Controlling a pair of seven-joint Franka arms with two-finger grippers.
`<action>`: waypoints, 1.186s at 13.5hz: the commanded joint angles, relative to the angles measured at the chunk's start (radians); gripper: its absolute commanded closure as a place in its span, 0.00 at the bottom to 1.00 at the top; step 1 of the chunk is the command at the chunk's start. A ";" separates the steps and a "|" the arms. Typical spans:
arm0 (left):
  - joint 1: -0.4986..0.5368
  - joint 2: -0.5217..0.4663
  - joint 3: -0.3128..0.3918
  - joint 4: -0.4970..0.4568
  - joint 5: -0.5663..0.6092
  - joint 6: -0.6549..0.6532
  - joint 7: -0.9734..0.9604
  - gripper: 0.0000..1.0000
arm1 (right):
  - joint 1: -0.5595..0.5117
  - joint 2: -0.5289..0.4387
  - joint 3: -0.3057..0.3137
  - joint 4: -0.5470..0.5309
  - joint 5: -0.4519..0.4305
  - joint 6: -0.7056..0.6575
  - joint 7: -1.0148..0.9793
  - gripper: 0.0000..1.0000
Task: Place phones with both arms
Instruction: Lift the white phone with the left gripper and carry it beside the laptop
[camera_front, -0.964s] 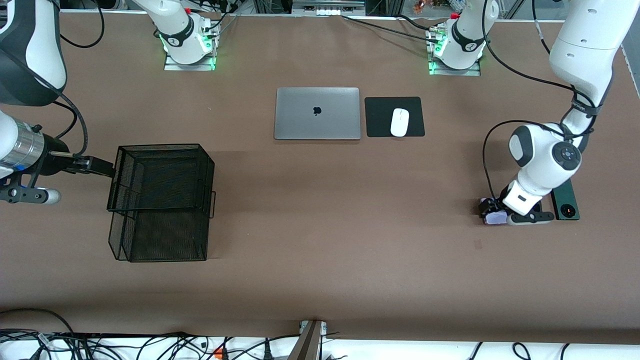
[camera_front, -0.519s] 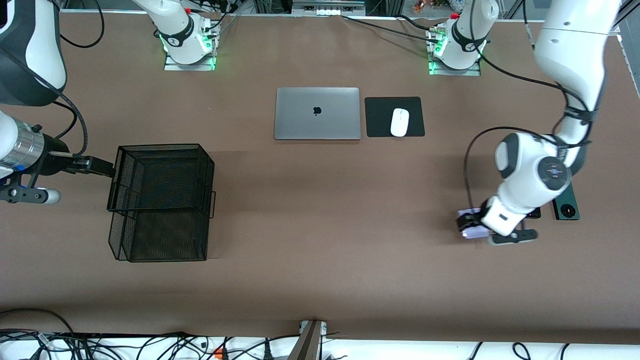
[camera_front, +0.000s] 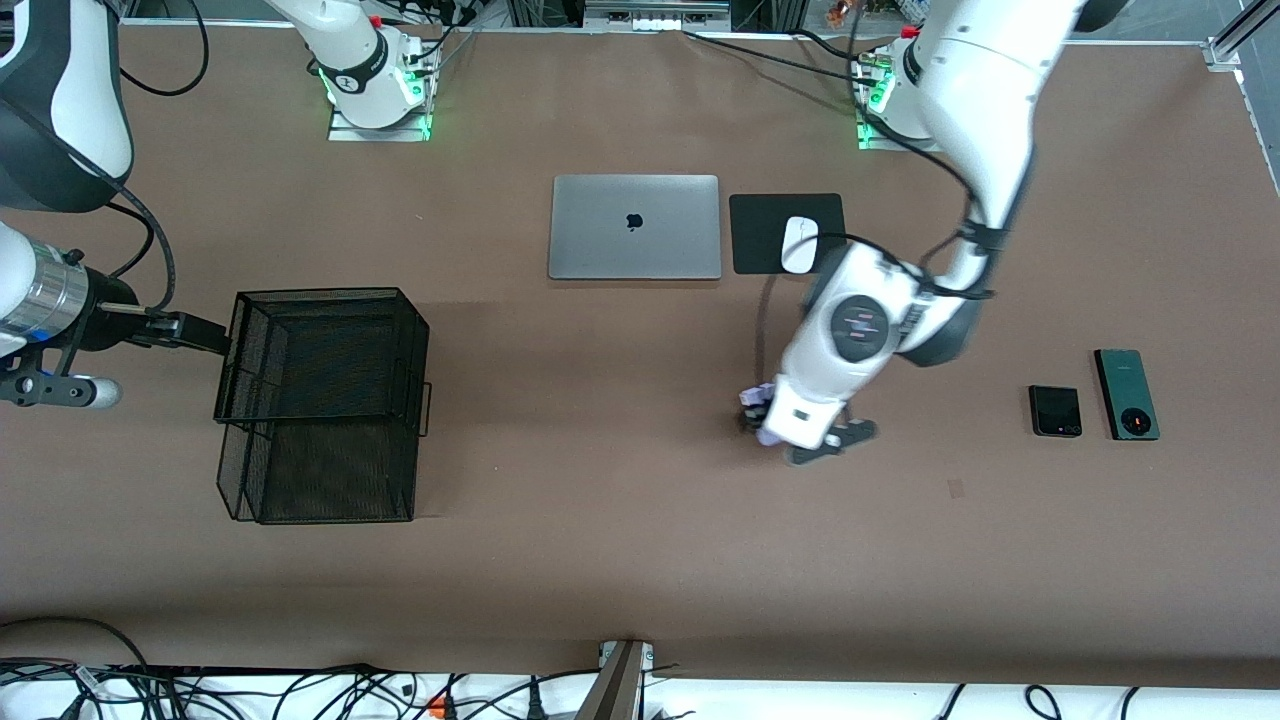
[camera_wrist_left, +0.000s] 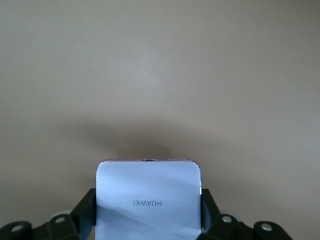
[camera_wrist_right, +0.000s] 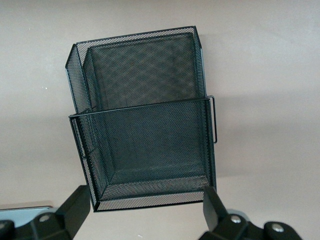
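- The wide brown desk (camera_front: 620, 560) carries everything here.
- Two white jointed arms with black joint sections reach from their bases along the top of the front view. The left arm (camera_front: 985, 120) stretches out over the middle of the desk; the right arm (camera_front: 50, 290) waits at its own end.
- A black wire-mesh basket (camera_front: 320, 400) with two stepped compartments sits toward the right arm's end.
- A closed silver laptop (camera_front: 634, 227) lies mid-desk, with a black mouse pad (camera_front: 760, 240) beside it carrying a white mouse (camera_front: 797, 240).
- The right pincer (camera_wrist_right: 145, 210) hangs above the basket with its fingers spread wide, nothing between them.
- The left pincer (camera_wrist_left: 148, 220) is clamped on the small squarish pale lilac phone (camera_wrist_left: 148, 197), gripping it by two opposite edges, up in the air over bare desk.
- The longer dark green phone (camera_front: 1126, 393) with its round camera ring lies toward the left arm's end.
- The small squarish black phone (camera_front: 1055, 410) lies just beside the green one, not touching it.
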 joint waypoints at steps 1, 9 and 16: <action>-0.097 0.074 0.030 0.126 0.032 -0.048 -0.122 1.00 | -0.006 -0.015 0.007 -0.001 -0.013 -0.016 0.011 0.00; -0.421 0.332 0.191 0.467 0.033 -0.033 -0.087 1.00 | -0.006 -0.015 0.007 -0.001 -0.013 -0.014 0.010 0.00; -0.485 0.409 0.245 0.489 0.065 0.062 -0.059 0.85 | -0.006 -0.015 0.005 -0.001 -0.013 -0.016 0.010 0.00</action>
